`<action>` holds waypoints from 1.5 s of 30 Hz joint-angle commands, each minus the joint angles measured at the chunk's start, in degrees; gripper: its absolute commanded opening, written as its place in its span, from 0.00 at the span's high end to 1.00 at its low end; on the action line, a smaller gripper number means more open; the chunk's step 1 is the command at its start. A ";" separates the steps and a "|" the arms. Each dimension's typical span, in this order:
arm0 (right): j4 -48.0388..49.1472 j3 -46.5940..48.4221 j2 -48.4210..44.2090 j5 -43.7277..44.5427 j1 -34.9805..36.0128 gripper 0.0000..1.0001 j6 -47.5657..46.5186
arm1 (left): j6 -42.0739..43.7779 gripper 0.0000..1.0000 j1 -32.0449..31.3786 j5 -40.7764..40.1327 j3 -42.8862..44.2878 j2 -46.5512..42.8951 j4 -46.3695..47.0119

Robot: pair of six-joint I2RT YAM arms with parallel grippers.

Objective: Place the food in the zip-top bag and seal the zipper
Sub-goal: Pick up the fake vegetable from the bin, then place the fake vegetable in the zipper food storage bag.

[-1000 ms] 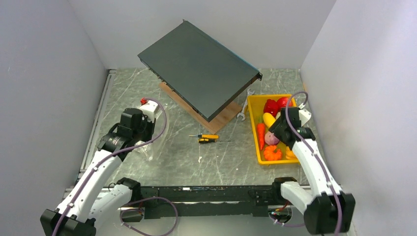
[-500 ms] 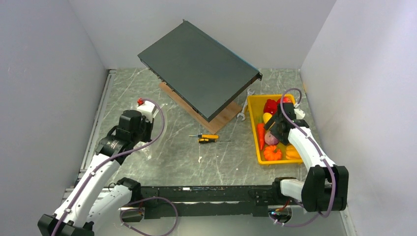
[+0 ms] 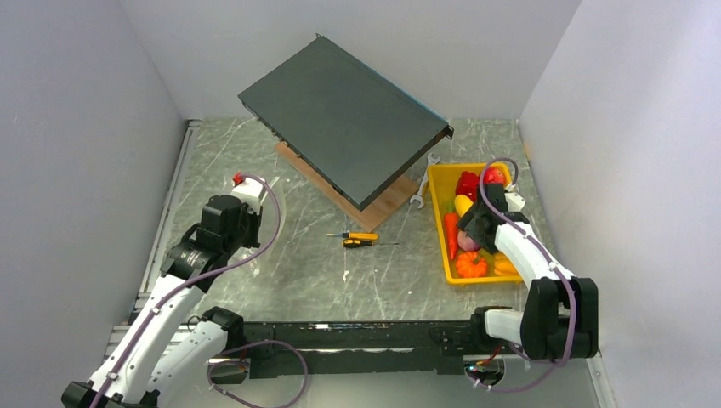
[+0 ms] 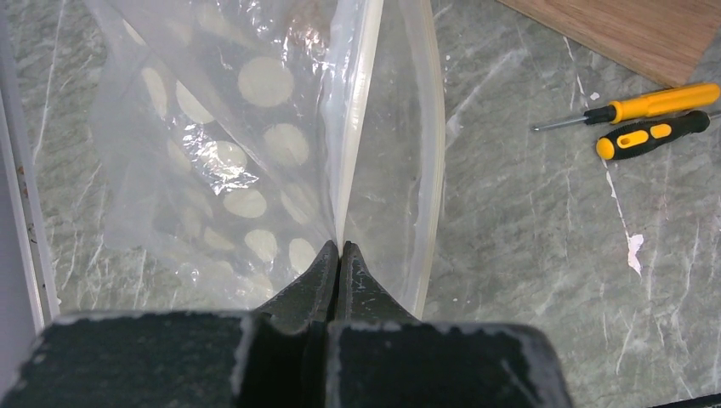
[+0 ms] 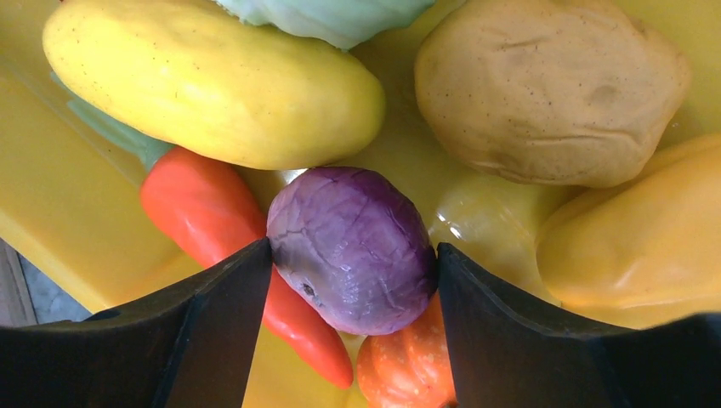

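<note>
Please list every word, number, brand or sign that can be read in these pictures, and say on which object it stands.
None can be read. The zip-top bag bears only white dots, no letters; the yellow-handled screwdriver, the yellow tray and the dark panel show no legible marking.

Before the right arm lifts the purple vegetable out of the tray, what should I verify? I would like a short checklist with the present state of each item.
1. Right gripper straddles the purple piece: ok, one finger on each side.
2. Grip firm: cannot tell; the piece lies in the yellow tray.
3. Neighbours clear of the fingers: not ok, the carrot lies close against one finger.
4. Left gripper holds the zip-top bag: ok, shut on its zipper.
5. Bag mouth open: ok, its two edges stand apart.
</note>
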 commanded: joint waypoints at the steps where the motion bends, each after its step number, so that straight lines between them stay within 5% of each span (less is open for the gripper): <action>1: 4.04 -1.40 0.11 0.26 -0.27 0.32 -0.73 | -0.62 1.00 -0.44 -1.67 -0.13 -0.86 2.63; 7: 2.53 -0.30 -0.97 0.52 -0.20 0.75 -0.89 | -0.72 1.00 -0.57 -2.33 -0.27 -1.46 2.73; 16: -3.64 6.40 -13.31 -1.24 2.91 1.00 -2.55 | -0.75 1.00 -0.72 -3.02 -0.17 -1.25 2.84; 23: 4.81 -0.62 -23.16 -15.76 15.68 1.00 -6.54 | -1.06 1.00 -0.85 -4.20 -0.40 -1.65 2.96; 32: 20.51 -14.12 -38.42 -5.65 48.61 1.00 -2.20 | -2.04 1.00 -0.84 -6.94 -0.58 -1.63 2.73; 45: 34.66 5.19 -11.33 13.48 82.43 1.00 -26.05 | -3.98 1.00 -0.89 -5.38 -0.47 -4.22 3.29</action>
